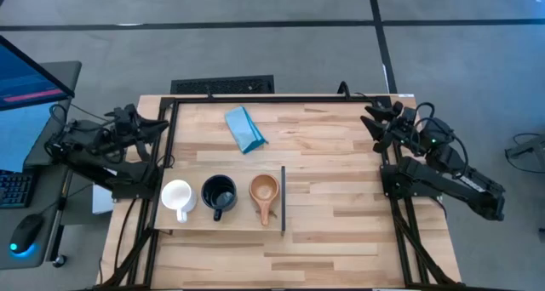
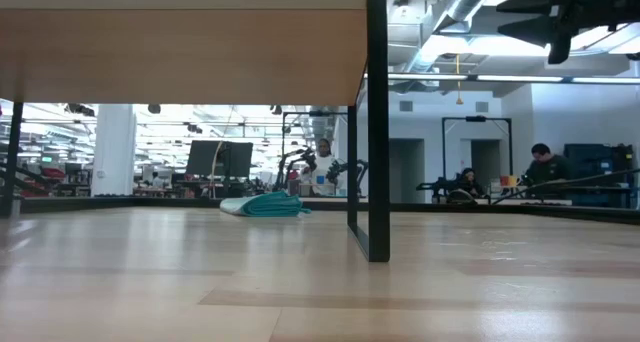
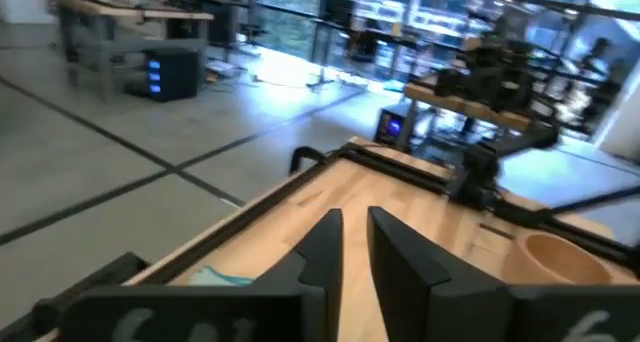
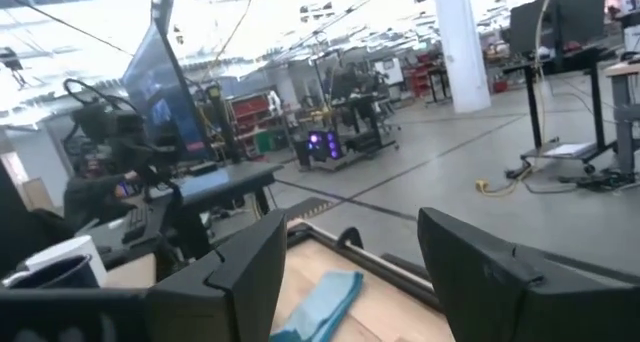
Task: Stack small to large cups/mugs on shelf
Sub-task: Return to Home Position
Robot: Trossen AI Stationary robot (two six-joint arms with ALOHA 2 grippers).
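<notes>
The white mug, the black mug and the small tan wooden cup stand side by side, upright on their bases, on the pale shelf board. The board has a dark strip along its right edge. In the low view the shelf stands raised above the table on a black leg. My left gripper hangs shut and empty over the table's far left edge; its wrist view shows the wooden cup. My right gripper hangs open and empty over the far right edge, as its wrist view shows.
A folded blue cloth lies on the planked tabletop behind the shelf, between the two arms; it also shows in the low view. Bare tabletop lies to the right of the shelf. People sit at desks in the room beyond.
</notes>
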